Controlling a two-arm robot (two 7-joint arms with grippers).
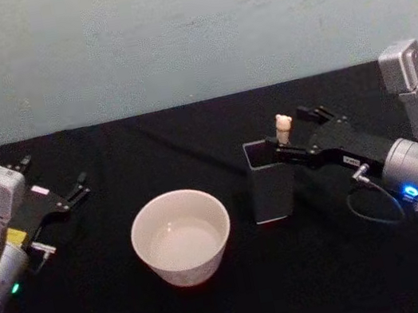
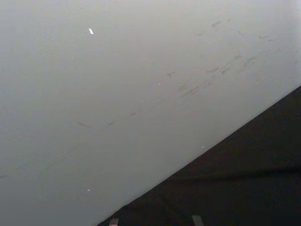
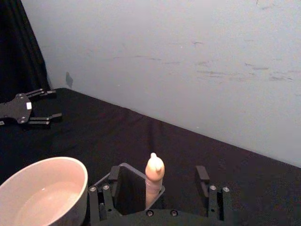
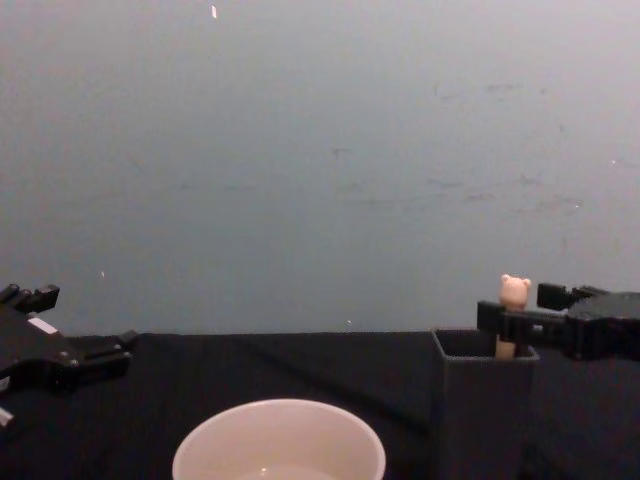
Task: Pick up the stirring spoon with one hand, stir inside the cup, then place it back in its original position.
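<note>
The cup point(image 1: 182, 271) stands nearest the robot on the black table point(image 1: 245, 312) and seems to hold some clear liquid. Just behind it, to the right, a dark square holder point(image 1: 272, 190) stands close beside the cup without touching it. The spoon point(image 1: 283, 125) stands upright inside it, its bear head poking above the rim.

The right gripper point(image 3: 157, 174) reaches in over the holder with its fingers point(image 3: 202, 176) apart. One sits on either side of the pale handle, and neither touches it yet.

The main risk is the grip itself. The handle is slim and rounded, so if the fingers close off-centre they could tip it against the holder wall or pinch only the bear head, and the spoon could then slip on the lift. The fingers also hang close to the holder's rim. Closing or lifting at an angle could catch that rim and drag or topple the holder, perhaps into the cup. A loose hold during stirring could drop the spoon into the liquid or splash it.

Farther off at the left, the left gripper point(image 3: 57, 104) is parked above the table with its fingers spread, well apart from everything. Beyond is a plain pale wall point(image 1: 171, 33).
</note>
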